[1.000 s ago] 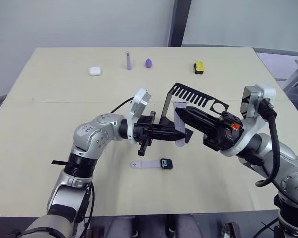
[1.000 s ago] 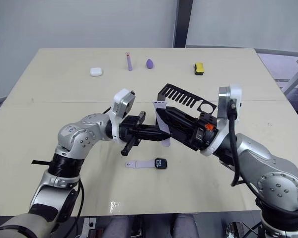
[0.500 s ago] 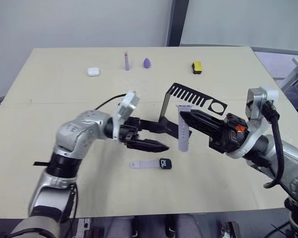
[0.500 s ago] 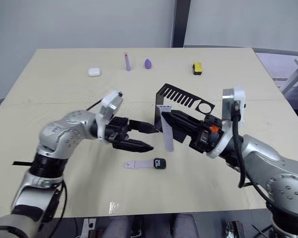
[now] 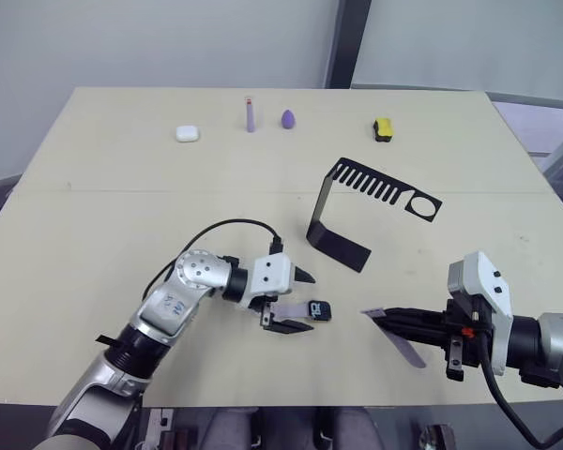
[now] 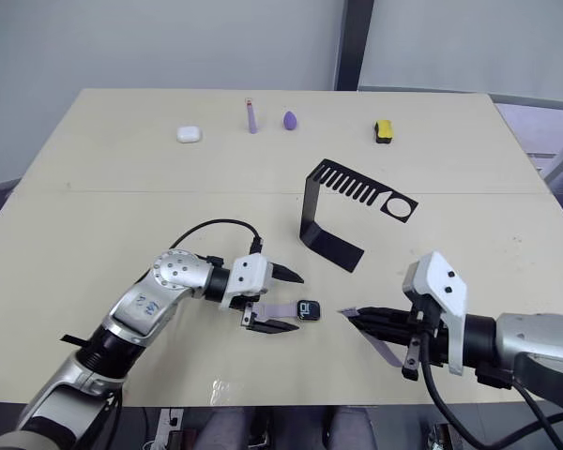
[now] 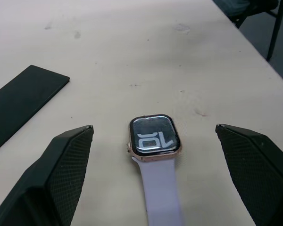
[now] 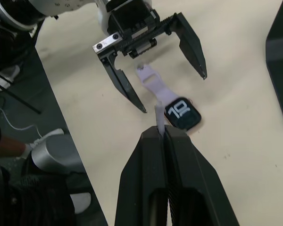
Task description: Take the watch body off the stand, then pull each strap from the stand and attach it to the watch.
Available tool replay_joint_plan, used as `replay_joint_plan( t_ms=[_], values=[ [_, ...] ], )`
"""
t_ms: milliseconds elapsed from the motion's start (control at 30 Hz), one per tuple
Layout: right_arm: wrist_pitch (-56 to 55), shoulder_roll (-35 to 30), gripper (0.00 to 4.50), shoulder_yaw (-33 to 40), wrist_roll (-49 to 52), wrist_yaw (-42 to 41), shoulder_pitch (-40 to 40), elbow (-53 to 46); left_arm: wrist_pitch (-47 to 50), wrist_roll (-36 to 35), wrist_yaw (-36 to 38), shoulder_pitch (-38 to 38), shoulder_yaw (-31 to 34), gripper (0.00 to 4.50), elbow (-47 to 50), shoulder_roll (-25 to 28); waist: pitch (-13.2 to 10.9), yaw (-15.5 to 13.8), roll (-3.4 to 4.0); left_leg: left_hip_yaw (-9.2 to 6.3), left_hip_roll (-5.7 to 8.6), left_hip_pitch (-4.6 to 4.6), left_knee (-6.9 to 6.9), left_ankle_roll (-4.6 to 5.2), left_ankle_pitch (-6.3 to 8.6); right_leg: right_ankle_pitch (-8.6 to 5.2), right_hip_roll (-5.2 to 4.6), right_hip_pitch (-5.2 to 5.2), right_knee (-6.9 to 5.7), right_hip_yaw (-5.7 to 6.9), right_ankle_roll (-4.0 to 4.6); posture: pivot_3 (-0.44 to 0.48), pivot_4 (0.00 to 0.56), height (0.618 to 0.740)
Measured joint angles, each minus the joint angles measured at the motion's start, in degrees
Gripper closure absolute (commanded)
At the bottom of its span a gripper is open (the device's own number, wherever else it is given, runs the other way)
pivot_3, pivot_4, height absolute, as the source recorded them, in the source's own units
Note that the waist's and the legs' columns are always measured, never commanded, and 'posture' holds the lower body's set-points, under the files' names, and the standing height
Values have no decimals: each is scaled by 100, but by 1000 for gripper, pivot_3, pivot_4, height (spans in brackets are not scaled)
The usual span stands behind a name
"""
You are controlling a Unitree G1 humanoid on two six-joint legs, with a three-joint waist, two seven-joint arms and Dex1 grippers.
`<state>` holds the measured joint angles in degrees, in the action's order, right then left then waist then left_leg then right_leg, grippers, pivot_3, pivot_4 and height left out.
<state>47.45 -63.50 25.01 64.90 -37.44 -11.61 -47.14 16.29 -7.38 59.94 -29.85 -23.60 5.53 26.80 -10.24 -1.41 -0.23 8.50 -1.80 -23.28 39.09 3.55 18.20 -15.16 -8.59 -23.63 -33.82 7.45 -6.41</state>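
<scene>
On the surface (image 5: 94,187) near the front edge lies the watch body (image 5: 318,310), one strap (image 7: 162,193) already fitted. Left jaws (image 5: 296,302) gape wide around it, holding nothing. Right jaws (image 5: 380,317) pinch the second strap (image 5: 405,349), well clear of the emptied stand (image 5: 366,204). Next, I judge: steady the body, slide that strap in.

Looks like a robotics lab or test room rather than a home or shop. Plain pale desk (image 5: 94,234) set against bare grey-white walls (image 5: 150,42) with a dark upright post (image 5: 341,42), grey floor past the desk's edges. Along the far edge, a sparse row of small trial props: white earbud case (image 5: 187,133), purple stick (image 5: 251,114), purple egg shape (image 5: 287,119), yellow-and-black block (image 5: 383,127).
</scene>
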Motion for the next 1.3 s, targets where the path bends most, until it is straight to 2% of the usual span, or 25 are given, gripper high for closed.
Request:
replay_joint_plan(
  t_ms=[267, 700, 800, 833, 900, 967, 1167, 1300],
  values=[
    [-266, 172, 4500, -370, -961, -166, -64, 26, 414, 376, -466, 100, -125, 33, 2, -264, -1, -14, -1, -3, 1, 1, 0, -28, -21, 0, 1, 1, -5, 7, 1, 0, 150, 740],
    [-372, 413, 4500, -661, -1394, -246, -34, 27, 935, 491, -554, 168, -228, 33, 181, -275, -1, -12, -1, -4, 1, 1, 1, -29, -21, 0, 1, 1, -7, 8, 1, 0, 150, 740],
    [-371, 438, 4500, -664, -1422, -246, 8, 27, 994, 514, -553, 168, -258, 807, 181, -294, 0, -12, -1, -4, 1, 2, 1, -29, -21, 0, 1, 1, -8, 12, 1, 0, 150, 740],
    [-371, 439, 4500, -664, -1423, -246, 17, 27, 995, 518, -552, 168, -263, 1173, 178, -301, -1, -12, -1, -4, 1, 2, 1, -29, -21, 0, 1, 1, -8, 11, 1, 0, 150, 740],
    [-370, 439, 4500, -664, -1429, -246, 51, 27, 987, 520, -547, 144, -262, 2187, 134, -315, -1, -13, -1, -4, 1, 2, 1, -29, -21, 0, 1, 1, -9, 12, 1, 0, 150, 740],
    [-370, 439, 4500, -664, -1436, -246, 124, 28, 1003, 507, -520, 72, -244, 2940, 52, -346, 0, -13, -1, -4, 1, 2, 3, -29, -22, 0, 1, 1, -9, 13, 1, 0, 150, 740],
    [-425, 568, 4500, -667, -1621, -245, 204, 29, 1615, 144, -384, -278, -94, 2927, -49, -565, -1, -16, -2, -3, 4, 1, 4, -27, -23, 0, 2, 1, -12, 17, 0, 0, 150, 740],
    [-701, 599, 4500, -728, -1994, -246, 268, -10, 2632, -512, -288, -579, 433, 2927, -214, -605, -1, 0, -2, -3, 3, 2, 5, -33, -28, 0, 8, -1, -22, 30, -1, 0, 150, 740]
  ],
)
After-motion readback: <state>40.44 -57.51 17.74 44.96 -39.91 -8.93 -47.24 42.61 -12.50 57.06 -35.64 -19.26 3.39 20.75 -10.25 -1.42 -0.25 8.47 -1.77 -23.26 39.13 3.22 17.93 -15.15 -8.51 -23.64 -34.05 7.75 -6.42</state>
